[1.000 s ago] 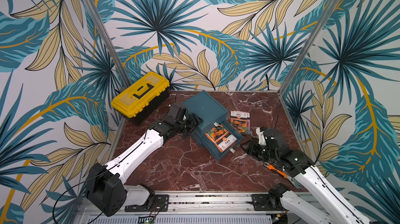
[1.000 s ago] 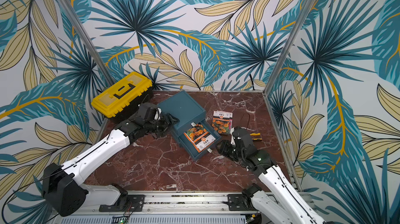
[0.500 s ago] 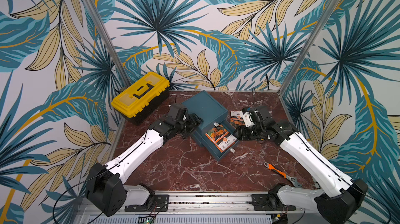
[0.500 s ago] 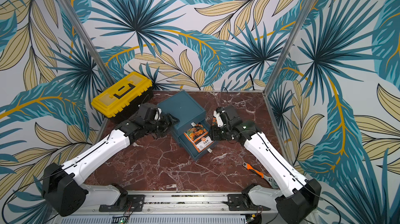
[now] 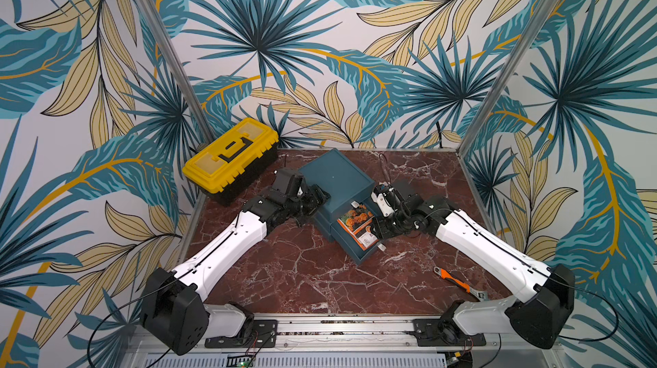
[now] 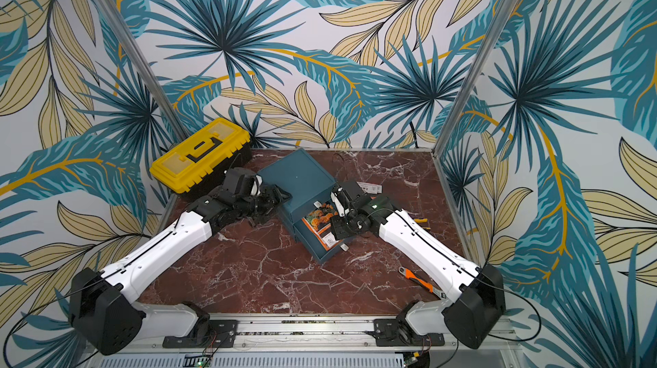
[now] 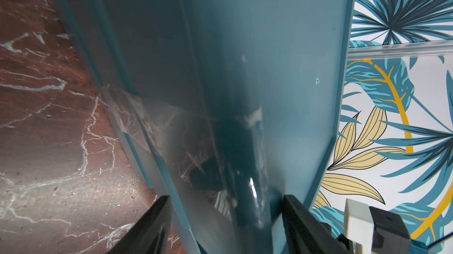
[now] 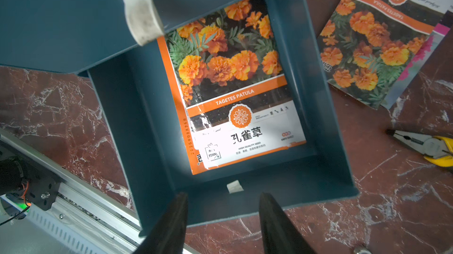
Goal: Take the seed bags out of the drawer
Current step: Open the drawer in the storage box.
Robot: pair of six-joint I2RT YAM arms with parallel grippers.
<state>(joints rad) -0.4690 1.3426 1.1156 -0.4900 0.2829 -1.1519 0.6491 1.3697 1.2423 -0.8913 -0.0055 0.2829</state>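
bracing the cabinet [image 5: 336,176] near the bench's [image 5: 302,277] far edge, the left claw [image 7: 224,197] straddles its corner, likely to stop it sliding; whether the jaws pinch cannot be told. the right claw [image 8: 223,196] hovers spread and empty over the open drawer [image 8: 316,108], where at least two seed bags lie stacked flat, the top one face up. other seed bags [image 8: 367,51] lie on the bench beside it, toward the right edge.
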